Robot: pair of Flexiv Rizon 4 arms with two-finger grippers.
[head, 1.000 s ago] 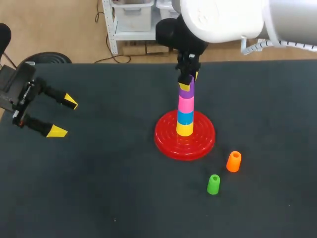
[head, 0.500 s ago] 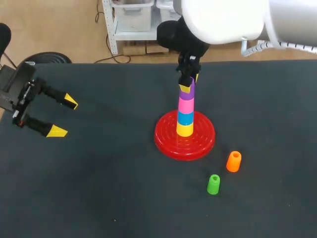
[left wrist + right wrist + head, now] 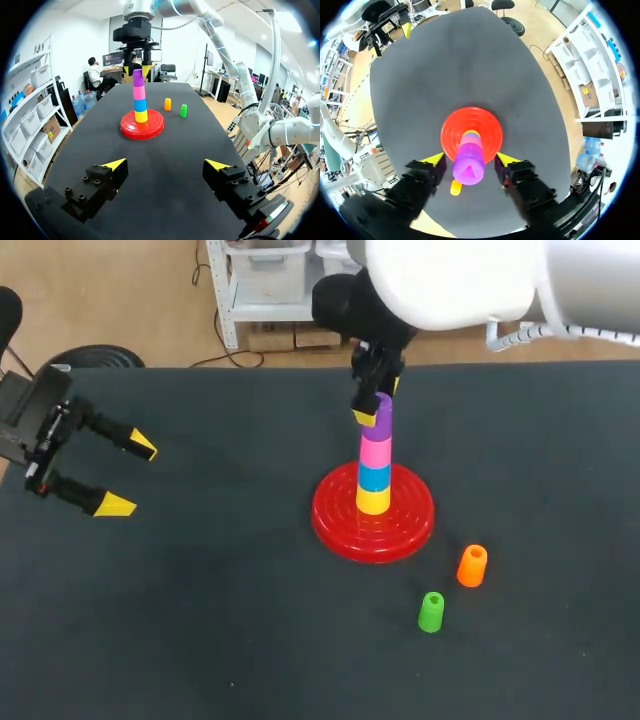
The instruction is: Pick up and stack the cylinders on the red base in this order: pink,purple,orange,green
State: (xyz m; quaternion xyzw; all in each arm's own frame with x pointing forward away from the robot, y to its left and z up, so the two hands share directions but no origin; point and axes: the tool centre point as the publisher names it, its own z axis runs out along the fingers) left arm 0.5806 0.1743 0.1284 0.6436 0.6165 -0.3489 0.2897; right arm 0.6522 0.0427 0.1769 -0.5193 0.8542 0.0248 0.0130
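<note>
Purple cylinder (image 3: 468, 170) seated atop pink cylinder (image 3: 375, 452) on red base (image 3: 405, 525). Right gripper (image 3: 470, 159) spread clear either side, nothing gripped: release judged complete. Orange cylinder (image 3: 471, 566) and green cylinder (image 3: 431, 612) laid beside base, unstacked. Left gripper (image 3: 129, 476) held wide, empty.

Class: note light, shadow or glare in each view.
Head view: the red base shows faint sheen; the orange cylinder casts hardly any shadow. Right wrist view: the purple cylinder is evenly lit. Left wrist view: the table looks dark and matte.

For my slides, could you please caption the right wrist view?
Right gripper, open, flanks the purple cylinder stacked above the red base.
</note>
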